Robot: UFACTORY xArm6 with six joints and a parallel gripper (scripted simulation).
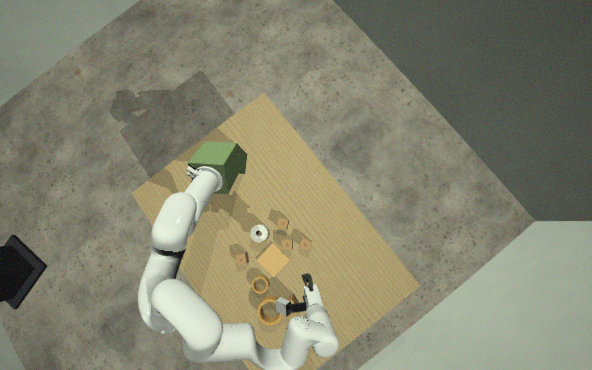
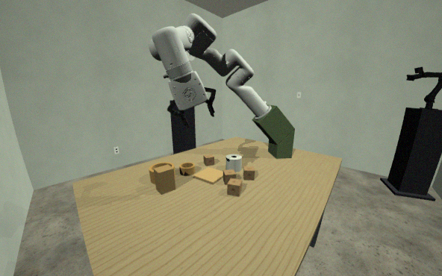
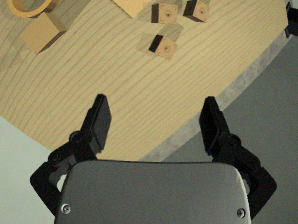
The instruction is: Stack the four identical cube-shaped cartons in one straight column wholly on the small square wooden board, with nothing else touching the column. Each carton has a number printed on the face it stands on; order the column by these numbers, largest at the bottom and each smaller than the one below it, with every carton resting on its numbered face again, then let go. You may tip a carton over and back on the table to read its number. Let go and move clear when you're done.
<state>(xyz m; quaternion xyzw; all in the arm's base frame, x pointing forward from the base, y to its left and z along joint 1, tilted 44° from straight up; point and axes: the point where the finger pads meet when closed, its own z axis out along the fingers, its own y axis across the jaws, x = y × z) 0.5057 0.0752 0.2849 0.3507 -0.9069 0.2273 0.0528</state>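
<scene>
Four small brown cartons stand on the table [image 1: 350,260] [image 2: 187,231]. One carton [image 1: 241,259] [image 2: 209,160] stands alone, between the smaller ring and the white roll. Three cartons [image 1: 282,223] [image 1: 287,244] [image 1: 305,244] [image 2: 248,173] [image 2: 229,176] [image 2: 234,186] stand close together beside the wooden board [image 1: 273,260] [image 2: 208,174], which is bare. The wrist view shows these three cartons [image 3: 166,12] [image 3: 197,10] [image 3: 162,46]. My gripper [image 1: 302,294] [image 2: 198,119] [image 3: 155,106] is open and empty. It hangs high above the table, near the edge beside the rings and well clear of the cartons.
A white roll [image 1: 257,233] [image 2: 234,162] stands near the board. Two orange rings [image 1: 260,285] [image 1: 270,311] [image 2: 187,168] [image 2: 160,168] and a taller brown box [image 2: 164,179] [image 3: 41,31] stand on the board's other side. The arm's green base [image 1: 217,160] [image 2: 280,130] is at the middle of a short table edge.
</scene>
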